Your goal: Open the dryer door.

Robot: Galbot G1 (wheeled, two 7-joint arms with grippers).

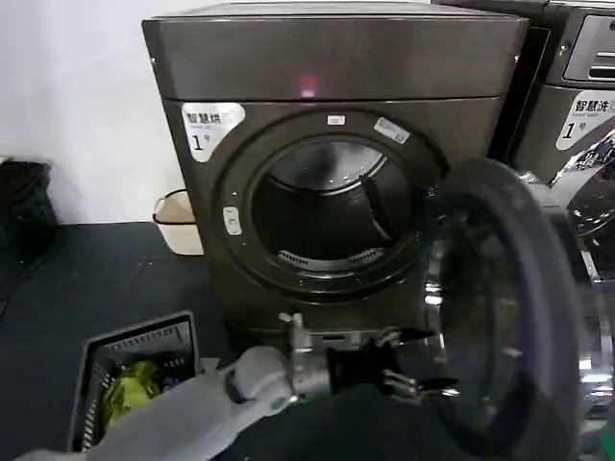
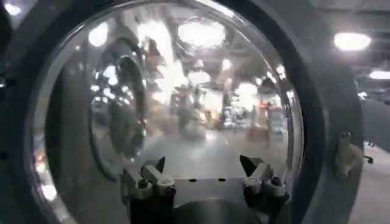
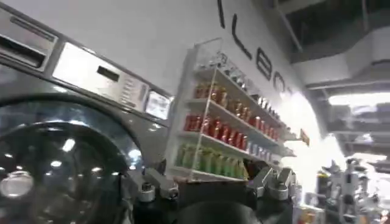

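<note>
The dryer (image 1: pixel 336 67) is a dark bronze-grey box with a label marked 1 and a small pink light. Its round port (image 1: pixel 327 206) gapes, showing the drum inside. The dryer door (image 1: pixel 509 317) is swung out to the right, its dark inner rim and glass facing me. My left gripper (image 1: pixel 437 360) reaches in low, just in front of the door's inner face, open with nothing between its fingers. In the left wrist view the door's glass (image 2: pixel 183 91) lies close beyond the open left gripper (image 2: pixel 203 161). My right gripper (image 3: pixel 213 173) hangs open and empty off to the right.
A grey neighbouring machine (image 1: pixel 586 58) with a control panel (image 3: pixel 91 79) stands to the right, close behind the open door. A basket (image 1: pixel 139 333) holding green cloth sits on the floor at lower left. A beige bin (image 1: pixel 178 221) stands beside the dryer. Shelves of bottles (image 3: pixel 225 128) are farther off.
</note>
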